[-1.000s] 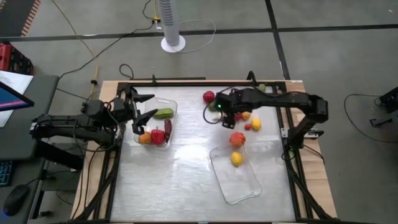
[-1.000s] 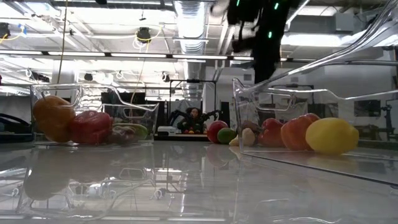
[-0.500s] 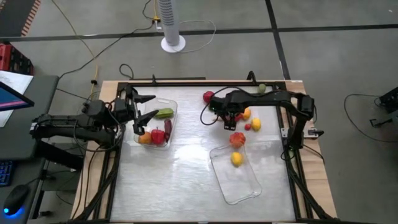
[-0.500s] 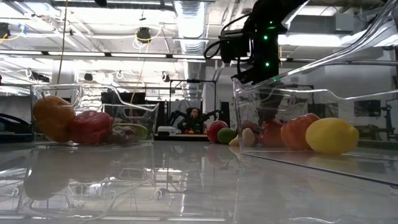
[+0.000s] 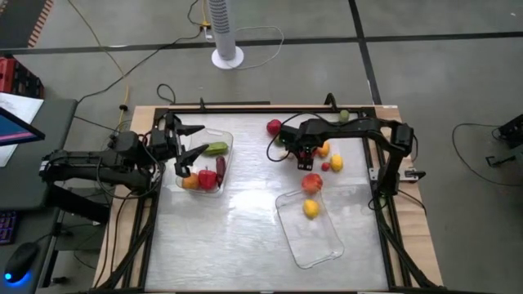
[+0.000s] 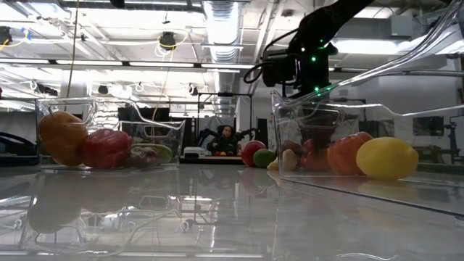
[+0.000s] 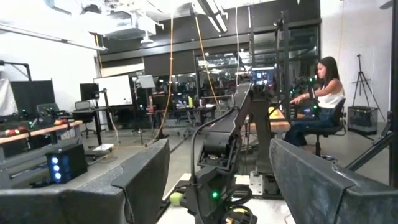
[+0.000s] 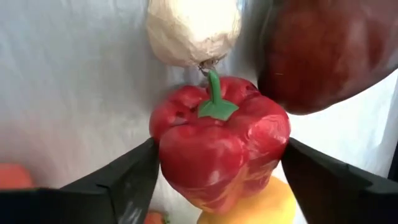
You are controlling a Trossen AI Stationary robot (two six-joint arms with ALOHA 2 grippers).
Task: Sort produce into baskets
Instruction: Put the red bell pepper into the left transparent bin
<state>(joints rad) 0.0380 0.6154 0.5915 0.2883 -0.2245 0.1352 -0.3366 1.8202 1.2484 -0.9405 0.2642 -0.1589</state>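
Near the far right of the desk (image 5: 245,237), the right gripper (image 8: 214,180) has dropped lower than it sat a second ago, settling into the loose cluster of produce, its dark fingers (image 8: 118,183) spread apart on either side of a glossy red bell pepper (image 8: 217,146) with a moulded green stem. A pale, ridged garlic-like piece (image 8: 193,28) touches the stem tip, a smooth dark maroon fruit (image 8: 329,50) sits just beside the pepper, and a yellow piece (image 8: 261,208) peeks from under it. Nothing else has shifted: the clear, round-cornered right basket (image 5: 323,241) holds a yellow lemon (image 5: 310,208) with an orange-red fruit (image 5: 311,182) at its far rim. At the left edge, the left gripper (image 5: 189,140) hovers wide open over the left basket (image 5: 227,163), unchanged, above its orange, red, green and maroon pieces.
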